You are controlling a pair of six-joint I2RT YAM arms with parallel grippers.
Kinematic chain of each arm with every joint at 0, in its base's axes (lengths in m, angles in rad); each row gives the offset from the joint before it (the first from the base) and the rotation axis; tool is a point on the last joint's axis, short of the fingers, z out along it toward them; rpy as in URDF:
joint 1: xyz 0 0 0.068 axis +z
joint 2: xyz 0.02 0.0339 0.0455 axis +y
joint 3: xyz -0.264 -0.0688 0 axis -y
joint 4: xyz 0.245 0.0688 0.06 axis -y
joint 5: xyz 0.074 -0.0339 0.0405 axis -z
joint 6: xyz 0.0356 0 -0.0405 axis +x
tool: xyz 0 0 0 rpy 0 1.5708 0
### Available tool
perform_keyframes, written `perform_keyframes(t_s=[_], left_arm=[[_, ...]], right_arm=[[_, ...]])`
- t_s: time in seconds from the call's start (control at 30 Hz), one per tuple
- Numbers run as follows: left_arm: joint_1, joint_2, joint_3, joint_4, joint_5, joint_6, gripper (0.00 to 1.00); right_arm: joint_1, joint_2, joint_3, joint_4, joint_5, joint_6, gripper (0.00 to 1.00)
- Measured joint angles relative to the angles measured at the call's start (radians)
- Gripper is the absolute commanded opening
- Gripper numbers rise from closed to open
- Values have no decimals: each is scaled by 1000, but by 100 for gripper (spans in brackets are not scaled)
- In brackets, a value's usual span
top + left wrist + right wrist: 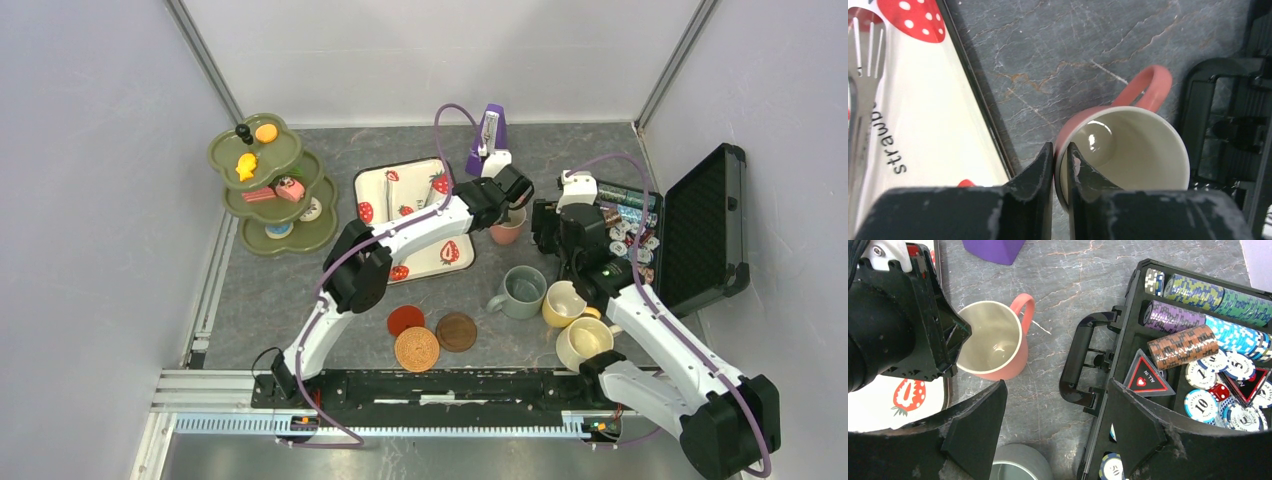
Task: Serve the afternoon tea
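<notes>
a grey slate-look table [265, 300] sits inside pale walls. at 3 o'clock in the top view lies an open black case [705, 225] holding poker chips [1193, 342]. at 10 o'clock stands the olive-green tiered stand [270, 195], with small toy pastries [246, 165] on its tiers. near the middle lies a strawberry-print tray [405, 190] with a fork [863, 75] on it. at 12 o'clock is a purple metronome [488, 140].

the left arm reaches across the tray toward 1 o'clock. the left gripper [1060, 160] pinches the rim of the pink mug [1128, 150], one finger outside the wall and one inside, jaws narrow. the mug stands upright on the table just off the tray's 3 o'clock edge, its handle on the side away from the fingers. the right gripper [1058, 425] hovers at the mug's 3 o'clock side, above bare table between the mug and the case handle. its jaws are wide with nothing between them.

at 5 o'clock the other mugs stand close together: the grey-green mug [522, 290], the yellow mug [563, 303] and the cream mug [583, 342]. at 6 o'clock three round coasters cluster: a woven tan coaster [417, 349], a brown coaster [456, 332] and a red coaster [405, 320].
</notes>
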Motion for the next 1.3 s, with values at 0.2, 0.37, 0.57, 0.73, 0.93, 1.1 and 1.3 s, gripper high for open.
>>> perform_keyframes(t_s=[0.2,0.37,0.57,0.73,0.93,1.1,1.3], left_arm=[[-13,2,29,-61,-9,57,2],[-18,-2,63,-112,-3,114,2],[-18,-125,66,-170,6,184,2],[-10,-396,-19,-196,-17,238,2],[91,-839,-358,-215,-13,248,2],[252,-1060,-619,-296,-24,244,2],[339,-1226,-914,-309,-32,201,2]], right_arm=[[0,0,0,0,4,-9,81],[0,-2,0,-1,38,-27,81],[0,-35,0,0,82,-51,82],[0,-50,0,-1,76,-63,92],[0,-55,-7,2,-25,-95,98],[0,-51,-34,-7,-86,-120,98],[0,-50,-38,-15,-169,-129,98]])
